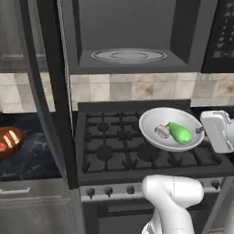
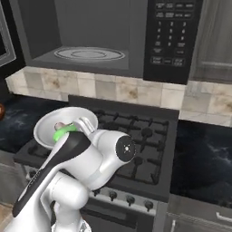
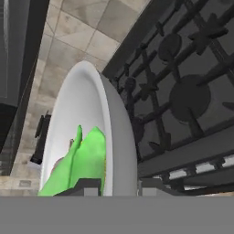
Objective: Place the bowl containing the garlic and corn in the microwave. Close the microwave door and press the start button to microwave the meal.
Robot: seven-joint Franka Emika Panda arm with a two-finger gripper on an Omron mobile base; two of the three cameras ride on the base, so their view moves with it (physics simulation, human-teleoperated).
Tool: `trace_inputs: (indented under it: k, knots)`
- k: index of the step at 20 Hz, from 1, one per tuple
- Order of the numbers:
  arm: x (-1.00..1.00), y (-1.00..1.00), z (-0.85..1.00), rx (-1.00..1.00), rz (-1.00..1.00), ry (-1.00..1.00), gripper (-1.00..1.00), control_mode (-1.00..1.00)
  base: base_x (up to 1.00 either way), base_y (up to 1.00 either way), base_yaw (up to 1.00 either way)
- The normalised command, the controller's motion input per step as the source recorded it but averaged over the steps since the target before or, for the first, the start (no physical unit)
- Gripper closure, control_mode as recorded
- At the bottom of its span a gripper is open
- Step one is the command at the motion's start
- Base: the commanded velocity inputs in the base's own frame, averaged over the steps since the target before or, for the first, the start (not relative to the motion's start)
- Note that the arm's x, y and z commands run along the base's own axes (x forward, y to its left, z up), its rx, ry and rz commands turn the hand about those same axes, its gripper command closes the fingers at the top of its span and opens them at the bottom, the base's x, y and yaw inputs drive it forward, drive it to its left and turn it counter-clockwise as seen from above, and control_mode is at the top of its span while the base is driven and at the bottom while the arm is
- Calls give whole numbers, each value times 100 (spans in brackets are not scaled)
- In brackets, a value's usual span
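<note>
Fingers (image 3: 118,185) pinch the bowl (image 1: 155,123) rim above the stove (image 1: 114,151); corn (image 1: 179,132) half hides the garlic (image 1: 161,131).

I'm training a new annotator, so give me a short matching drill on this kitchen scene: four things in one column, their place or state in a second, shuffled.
Things:
1. bowl
2. corn
3. microwave door
4. turntable

Places or states:
A. swung open
B. lying in the bowl beside the garlic
C. held by its rim in the gripper, above the stove
D. bare, inside the microwave

Pairs: 1-C, 2-B, 3-A, 4-D
</note>
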Motion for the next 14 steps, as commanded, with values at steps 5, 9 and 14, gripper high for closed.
trace_inputs:
  k: [5,9,14]
  knots:
    - [0,0,0,0,0,0,100,100,8,25,65]
    - [0,0,0,0,0,0,100,100,15,13,60]
    - [0,0,0,0,0,0,100,100,22,8,57]
